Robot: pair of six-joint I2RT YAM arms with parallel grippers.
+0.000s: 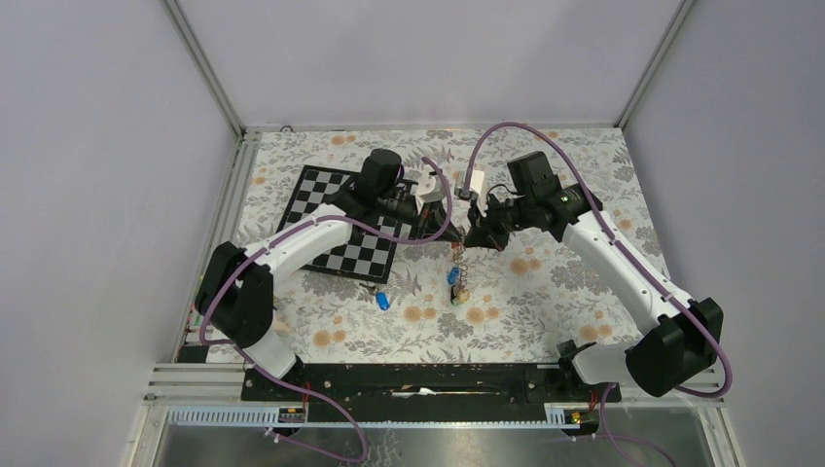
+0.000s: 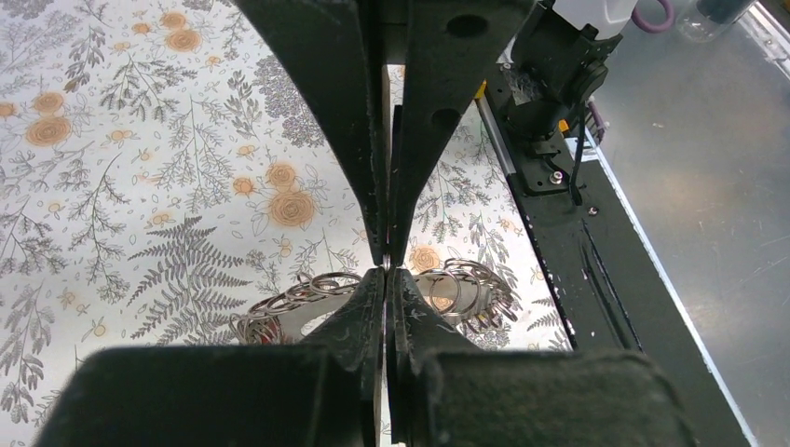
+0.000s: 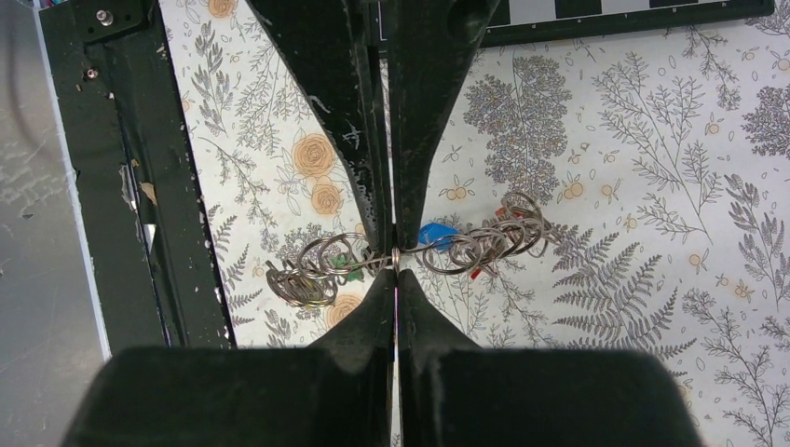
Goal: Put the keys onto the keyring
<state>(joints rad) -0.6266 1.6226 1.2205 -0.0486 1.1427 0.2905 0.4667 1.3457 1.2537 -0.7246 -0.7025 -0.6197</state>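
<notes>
My right gripper [image 3: 396, 258] is pinched on the keyring [image 3: 484, 244]. Its coils spread to both sides of the tips, with a blue key [image 3: 436, 233] strung just beside them. My left gripper [image 2: 387, 270] is pressed together with the keyring right behind its tips; I cannot tell whether it nips the wire. A loose blue key [image 1: 384, 300] lies on the bench [image 1: 584, 165], well apart from both.

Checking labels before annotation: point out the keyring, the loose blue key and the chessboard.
keyring [image 3: 494, 240], right wrist view, on the right-hand cluster of rings.
loose blue key [image 1: 383, 300], top external view, on its blue head.
chessboard [image 1: 313, 195], top external view, on bare squares near its far-left corner.
</notes>
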